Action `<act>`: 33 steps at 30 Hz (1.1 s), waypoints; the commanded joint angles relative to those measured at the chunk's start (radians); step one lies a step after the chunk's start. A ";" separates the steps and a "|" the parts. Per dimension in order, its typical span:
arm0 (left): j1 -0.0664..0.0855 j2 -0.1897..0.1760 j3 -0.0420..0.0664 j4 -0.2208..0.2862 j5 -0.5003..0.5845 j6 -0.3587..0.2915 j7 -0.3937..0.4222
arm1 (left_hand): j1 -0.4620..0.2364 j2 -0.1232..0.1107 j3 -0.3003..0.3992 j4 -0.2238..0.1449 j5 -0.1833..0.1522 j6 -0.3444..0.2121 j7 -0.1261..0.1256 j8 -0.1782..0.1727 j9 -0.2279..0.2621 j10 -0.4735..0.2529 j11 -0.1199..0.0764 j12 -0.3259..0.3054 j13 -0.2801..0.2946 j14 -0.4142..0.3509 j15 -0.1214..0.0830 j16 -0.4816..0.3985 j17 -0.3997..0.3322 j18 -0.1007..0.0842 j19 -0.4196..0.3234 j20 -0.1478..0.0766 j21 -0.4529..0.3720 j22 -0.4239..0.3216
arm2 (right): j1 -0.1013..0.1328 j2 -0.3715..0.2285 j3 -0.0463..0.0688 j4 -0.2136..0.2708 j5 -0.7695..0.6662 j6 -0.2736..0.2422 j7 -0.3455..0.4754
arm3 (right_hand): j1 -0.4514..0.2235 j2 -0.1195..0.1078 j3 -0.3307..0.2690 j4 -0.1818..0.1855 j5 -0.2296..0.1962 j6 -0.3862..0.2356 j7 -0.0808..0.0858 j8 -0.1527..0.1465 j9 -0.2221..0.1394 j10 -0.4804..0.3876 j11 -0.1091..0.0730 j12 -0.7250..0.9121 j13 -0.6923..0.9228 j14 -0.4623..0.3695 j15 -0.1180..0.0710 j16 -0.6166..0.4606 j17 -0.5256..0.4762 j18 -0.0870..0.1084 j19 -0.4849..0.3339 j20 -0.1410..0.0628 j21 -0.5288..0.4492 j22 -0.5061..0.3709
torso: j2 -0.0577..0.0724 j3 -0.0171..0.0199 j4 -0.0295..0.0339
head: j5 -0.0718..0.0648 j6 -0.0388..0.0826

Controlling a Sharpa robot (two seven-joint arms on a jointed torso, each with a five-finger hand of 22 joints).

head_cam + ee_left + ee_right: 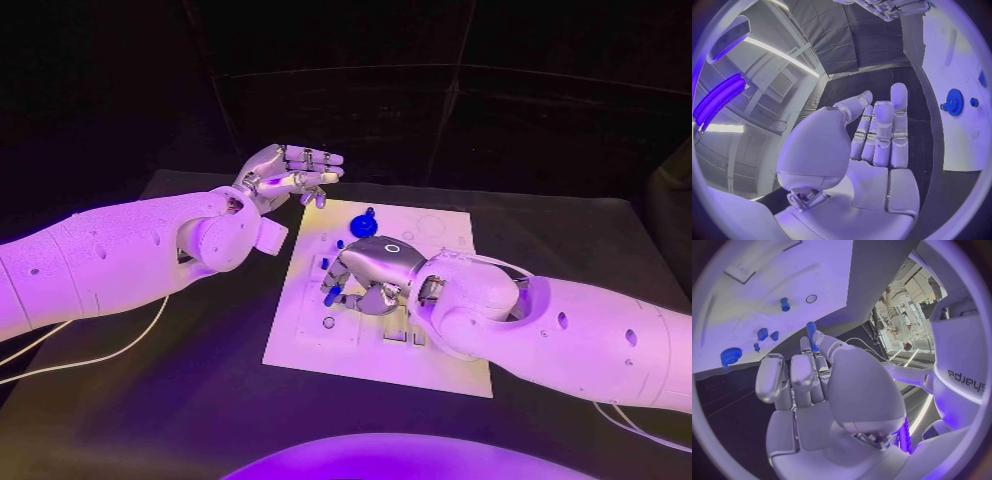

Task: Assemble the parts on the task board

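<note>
The white task board [433, 355] lies in the middle of the black table. A blue gear [364, 224] stands near its far edge, also seen as the gear [954, 102] and the gear [731, 356]. My right hand [372, 270] hovers low over the board's middle and pinches a slim blue peg [811, 333] between thumb and fingers; the peg's tip [335, 295] pokes out under the hand. Small blue parts [762, 333] and a blue pin [784, 304] sit on the board beyond it. My left hand [289, 172] is raised beyond the board's far left corner, fingers extended, holding nothing.
The board [767, 270] has slots and a round hole [811, 298] near the pin. Black table [159, 400] surrounds the board on all sides. A white cable [87, 360] trails under my left arm at the table's left.
</note>
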 commanded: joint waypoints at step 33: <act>0.001 0.011 0.001 -0.005 0.004 0.014 0.001 | -0.001 0.009 -0.001 -0.005 0.005 -0.004 0.001 0.006 0.000 -0.007 -0.002 0.006 -0.002 -0.008 -0.002 -0.002 -0.004 0.007 -0.007 0.001 -0.005 -0.001 | -0.017 0.062 -0.017 -0.070 -0.088 0.144 -0.008 | -0.014 -0.001 0.012 -0.004 0.007 -0.001 0.008 -0.003 -0.001 -0.001 0.008 -0.010 0.002 0.010 0.010 0.002 -0.009 -0.013 -0.006 0.008 -0.001 -0.006 | -0.001 0.0004 -0.0012 | 0.009 -0.017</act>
